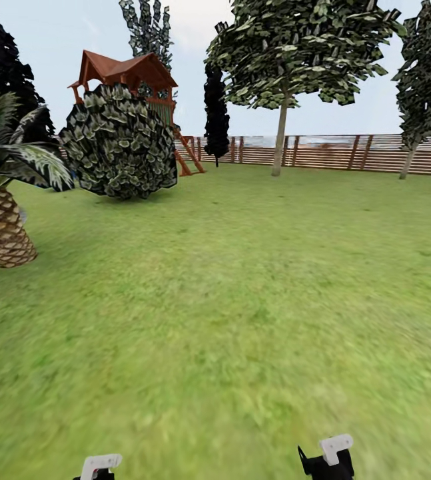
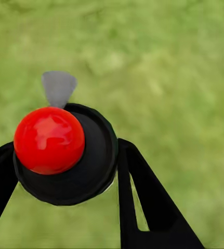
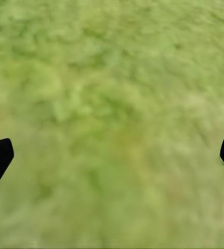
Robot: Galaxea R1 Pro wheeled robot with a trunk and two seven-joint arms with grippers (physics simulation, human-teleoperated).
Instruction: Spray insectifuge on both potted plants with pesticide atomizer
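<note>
two l fingers (image 2: 143, 197) round atomizer (image 2: 65, 153), r fingers (image 3: 0, 158) wide

Right claw (image 3: 112, 155) fingertips are cut off at the frame edges.

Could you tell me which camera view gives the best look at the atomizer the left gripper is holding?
The left wrist view: the atomizer, with its red top, sits between the left gripper's black fingers over grass. The head view catches just the gripper's white tip.
</note>
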